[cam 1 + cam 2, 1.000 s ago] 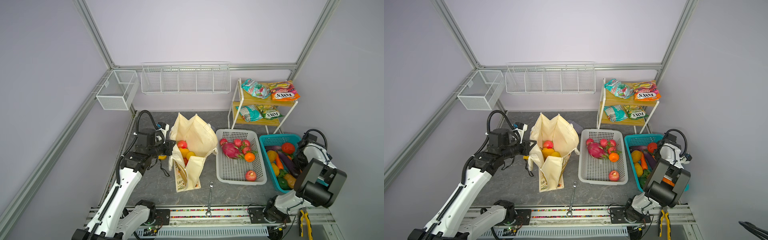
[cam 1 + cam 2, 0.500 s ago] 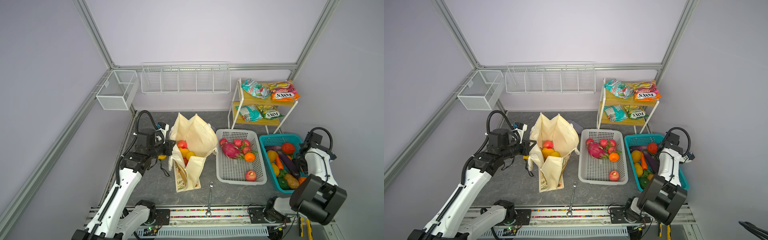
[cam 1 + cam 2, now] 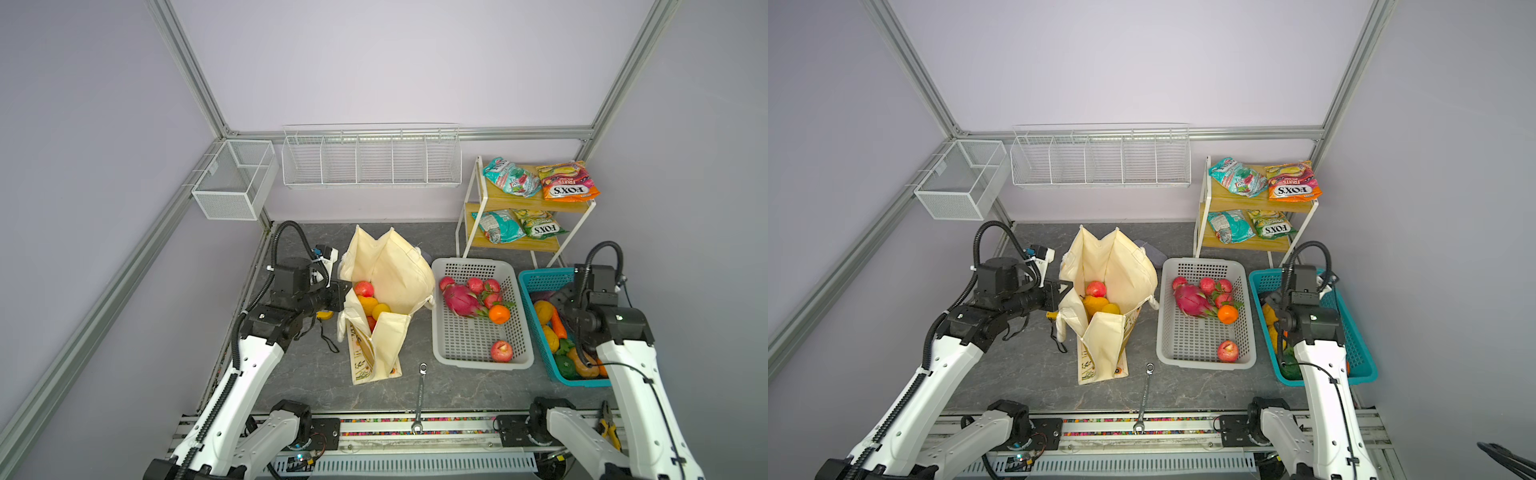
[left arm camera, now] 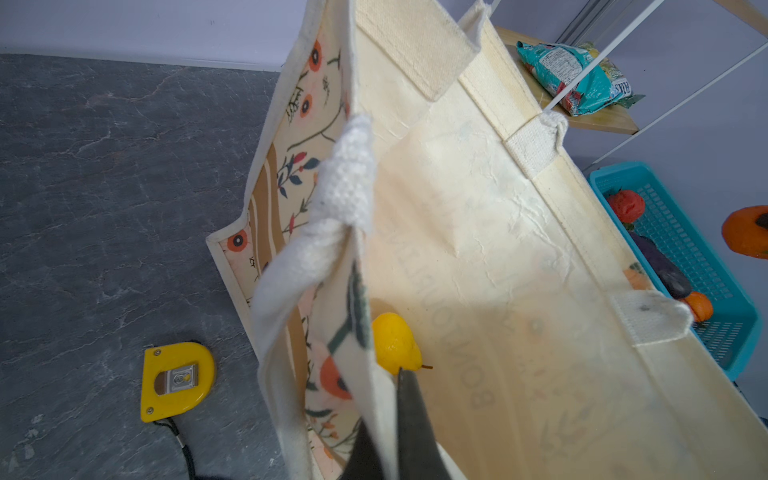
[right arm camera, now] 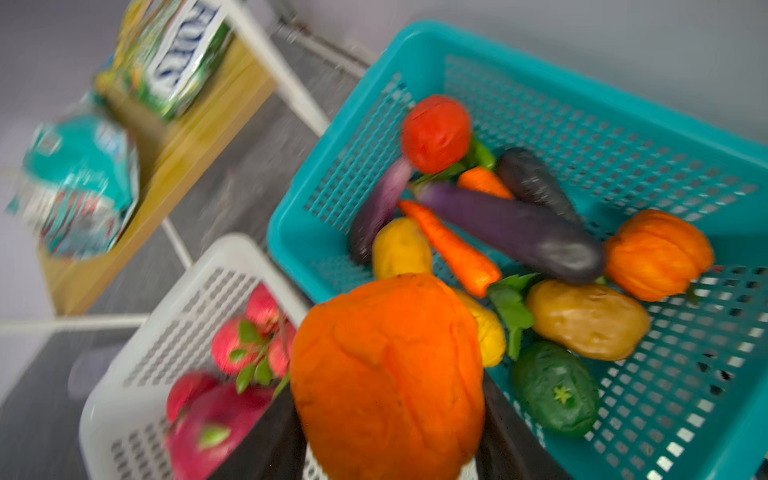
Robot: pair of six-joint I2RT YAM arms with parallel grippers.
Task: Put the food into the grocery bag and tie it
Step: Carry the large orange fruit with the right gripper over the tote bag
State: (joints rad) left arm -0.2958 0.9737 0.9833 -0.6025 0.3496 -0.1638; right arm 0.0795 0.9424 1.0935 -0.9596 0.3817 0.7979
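The cream grocery bag (image 3: 395,270) (image 3: 1121,266) stands open at the middle left, with a red apple (image 3: 363,288), an orange (image 3: 368,303) and a yellow pear (image 4: 392,343) inside. My left gripper (image 4: 390,415) (image 3: 343,293) is shut on the bag's near rim beside a white handle (image 4: 347,183). My right gripper (image 5: 386,415) is shut on an orange ribbed vegetable (image 5: 386,374), held above the near edge of the teal basket (image 5: 540,83). Eggplants (image 5: 511,226), a potato (image 5: 588,318), carrots and a tomato lie in that basket. Both top views hide the right gripper's jaws under the wrist (image 3: 594,286).
A grey basket (image 3: 478,345) holds a dragon fruit (image 3: 459,299), apples and an orange. Snack packets (image 3: 561,187) lie on a two-tier shelf at the back right. A wrench (image 3: 420,390) and a yellow tape measure (image 4: 176,376) lie on the table. Wire racks (image 3: 370,160) hang on the wall.
My right arm has swung round over the teal basket, and its wrist has shifted a little to the left. The left arm and the bag have stayed put.
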